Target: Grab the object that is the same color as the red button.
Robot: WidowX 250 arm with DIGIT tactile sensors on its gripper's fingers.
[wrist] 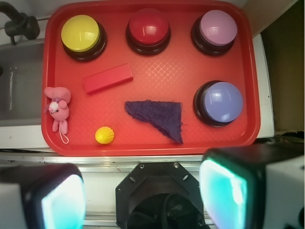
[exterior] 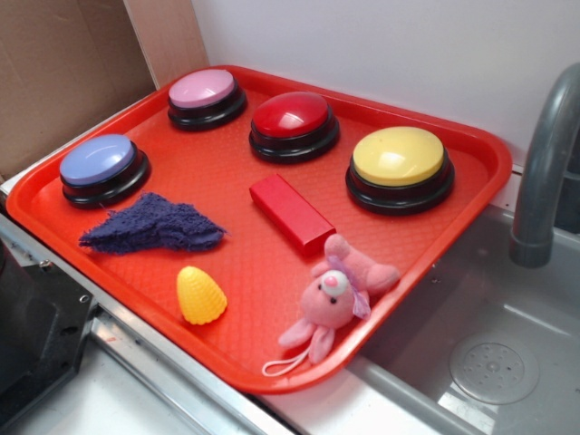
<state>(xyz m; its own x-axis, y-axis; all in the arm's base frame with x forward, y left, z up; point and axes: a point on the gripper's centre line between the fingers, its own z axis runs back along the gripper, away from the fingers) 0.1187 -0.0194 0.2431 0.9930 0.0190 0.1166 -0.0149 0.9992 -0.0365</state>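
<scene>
The small red block [exterior: 292,212] lies flat near the middle of the red tray [exterior: 435,245], just in front of the red dome button [exterior: 293,124]. In the wrist view the block [wrist: 107,78] lies below and left of the red button [wrist: 148,29]. My gripper [wrist: 143,191] is high above the near side of the tray, off its edge, with its two pads [wrist: 224,193] wide apart and nothing between them. The gripper does not show in the exterior view.
On the tray: a pink-topped button [exterior: 206,96], a yellow-topped button [exterior: 400,166], a blue-topped button [exterior: 102,169], a purple cloth [exterior: 152,227], a small yellow ridged toy [exterior: 200,294] and a pink plush bunny [exterior: 337,297]. A sink with a grey faucet [exterior: 544,172] lies to the right.
</scene>
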